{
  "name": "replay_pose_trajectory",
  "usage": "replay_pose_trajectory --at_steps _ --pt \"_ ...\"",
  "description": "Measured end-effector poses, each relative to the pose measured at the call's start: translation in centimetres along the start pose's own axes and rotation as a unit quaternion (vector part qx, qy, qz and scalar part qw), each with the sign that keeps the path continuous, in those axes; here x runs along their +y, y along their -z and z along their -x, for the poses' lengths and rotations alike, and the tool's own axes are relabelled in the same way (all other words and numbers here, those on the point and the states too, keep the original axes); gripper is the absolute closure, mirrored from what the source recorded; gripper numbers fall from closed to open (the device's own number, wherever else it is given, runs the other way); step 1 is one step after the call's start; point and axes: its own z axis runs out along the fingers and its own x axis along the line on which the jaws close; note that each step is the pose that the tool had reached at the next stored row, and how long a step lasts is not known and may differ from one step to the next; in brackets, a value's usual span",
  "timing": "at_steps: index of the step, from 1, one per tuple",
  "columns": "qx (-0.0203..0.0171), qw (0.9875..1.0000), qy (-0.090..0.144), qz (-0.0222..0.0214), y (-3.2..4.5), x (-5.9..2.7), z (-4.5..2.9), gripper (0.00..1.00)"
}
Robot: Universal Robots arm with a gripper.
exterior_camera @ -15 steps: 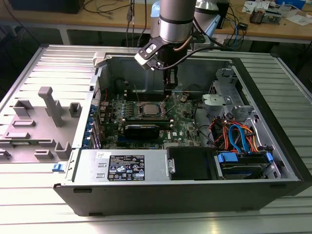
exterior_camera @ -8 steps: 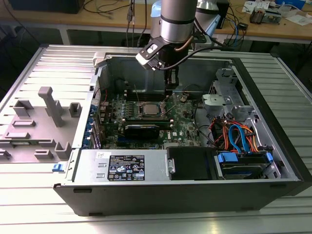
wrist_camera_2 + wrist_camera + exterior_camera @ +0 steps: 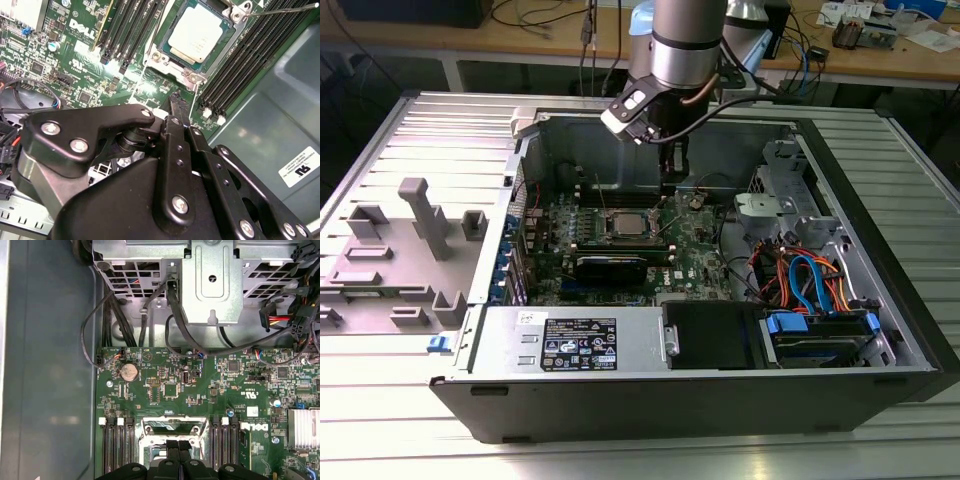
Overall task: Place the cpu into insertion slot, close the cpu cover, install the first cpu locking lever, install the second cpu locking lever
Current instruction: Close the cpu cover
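The cpu (image 3: 197, 32) has a silvery square top and lies in the insertion slot (image 3: 159, 56) on the green motherboard; in the exterior view the cpu (image 3: 625, 223) sits mid-board. The silvery frame of the cpu cover (image 3: 226, 36) lies flat around the chip. A thin metal locking lever (image 3: 285, 8) sticks out past one socket corner. My gripper (image 3: 176, 97) hangs just above the board beside the socket, with its black fingers pressed together and nothing between them. In the first wrist view the gripper (image 3: 177, 444) is over the socket frame (image 3: 175, 426), and in the exterior view the gripper (image 3: 671, 182) is behind the socket.
Long black memory slots (image 3: 250, 60) flank the socket on both sides. A metal drive cage (image 3: 210, 285) with black cables stands beyond the board edge. The case wall (image 3: 45, 365) is close by. Grey fixtures (image 3: 420, 215) stand on the table at the exterior view's left.
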Motion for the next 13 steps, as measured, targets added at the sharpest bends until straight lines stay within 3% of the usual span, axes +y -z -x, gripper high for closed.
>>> replay_pose_trajectory --at_steps 13 --pt "0.0 1.0 0.0 0.0 -0.01 0.38 0.0 0.89"
